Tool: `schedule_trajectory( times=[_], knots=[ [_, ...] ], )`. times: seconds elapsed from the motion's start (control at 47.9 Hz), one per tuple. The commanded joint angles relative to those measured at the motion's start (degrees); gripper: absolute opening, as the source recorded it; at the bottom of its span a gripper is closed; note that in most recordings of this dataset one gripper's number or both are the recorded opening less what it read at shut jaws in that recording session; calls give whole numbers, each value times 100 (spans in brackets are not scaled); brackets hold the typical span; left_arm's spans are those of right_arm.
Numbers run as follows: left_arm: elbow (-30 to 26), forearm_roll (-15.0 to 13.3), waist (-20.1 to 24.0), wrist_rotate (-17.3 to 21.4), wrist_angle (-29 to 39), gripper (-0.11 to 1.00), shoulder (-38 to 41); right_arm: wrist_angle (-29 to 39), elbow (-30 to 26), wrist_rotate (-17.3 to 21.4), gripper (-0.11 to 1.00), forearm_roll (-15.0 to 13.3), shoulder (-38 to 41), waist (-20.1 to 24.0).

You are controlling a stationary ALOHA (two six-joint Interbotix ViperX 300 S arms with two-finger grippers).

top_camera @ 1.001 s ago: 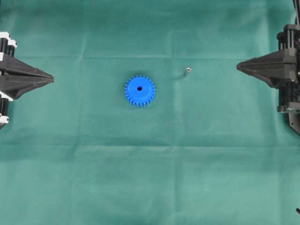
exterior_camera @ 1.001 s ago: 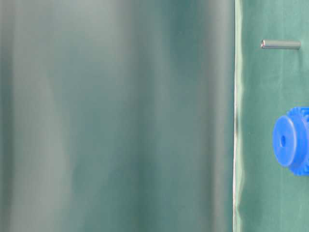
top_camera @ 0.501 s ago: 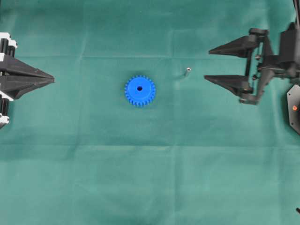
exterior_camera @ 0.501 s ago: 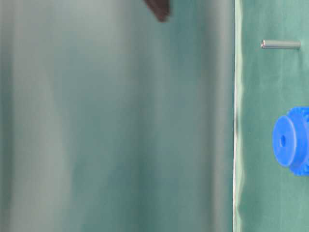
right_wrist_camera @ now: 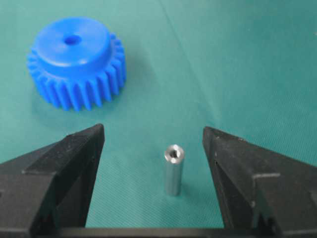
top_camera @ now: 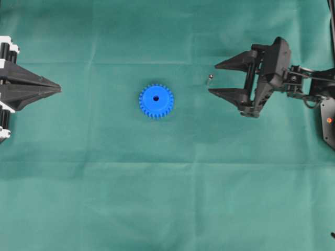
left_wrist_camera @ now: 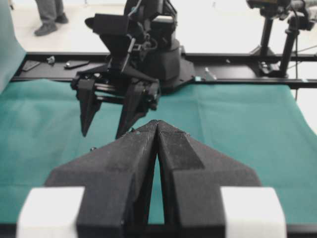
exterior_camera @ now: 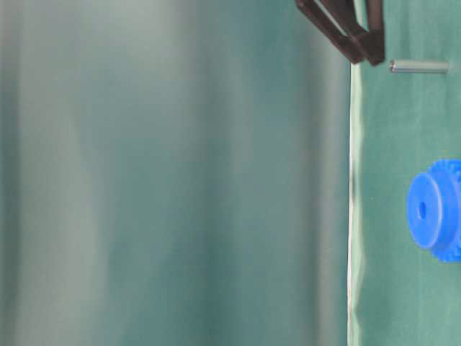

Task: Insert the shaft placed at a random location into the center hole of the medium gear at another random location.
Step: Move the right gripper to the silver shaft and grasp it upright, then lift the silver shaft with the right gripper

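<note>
Now right claw (top_camera: 213, 79) spread wide, straddling upright pin (right_wrist_camera: 173, 169) without contact, blue gear (top_camera: 156, 101) mid-cloth (top_camera: 157, 198) well clear of it; left claw (top_camera: 58, 90) clenched empty at left edge.

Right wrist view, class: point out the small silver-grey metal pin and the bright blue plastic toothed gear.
small silver-grey metal pin (right_wrist_camera: 173, 169), right wrist view, mid-barrel.
bright blue plastic toothed gear (right_wrist_camera: 74, 52), right wrist view, raised hub top.
</note>
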Motion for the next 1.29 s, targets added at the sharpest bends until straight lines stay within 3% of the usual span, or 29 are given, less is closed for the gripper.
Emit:
schedule_trajectory(
  times=[0.0, 0.584, 0.689, 0.876, 1.273],
  knots=[
    [-123, 18, 9, 0, -9, 0, 53, -158, -149, -62, 80, 44, 167, -62],
    [-114, 18, 0, 0, 79, 0, 53, -158, -281, -70, 71, 79, 475, -132],
    [-114, 18, 0, 0, 88, 0, 53, -158, -272, -79, 62, 70, 475, -132],
    [-123, 18, 0, 0, 79, 0, 53, -123, -264, -97, 14, 26, 475, -132],
    [-123, 18, 0, 0, 88, 0, 44, 202, -281, -229, 13, 18, 26, -132]
  ],
)
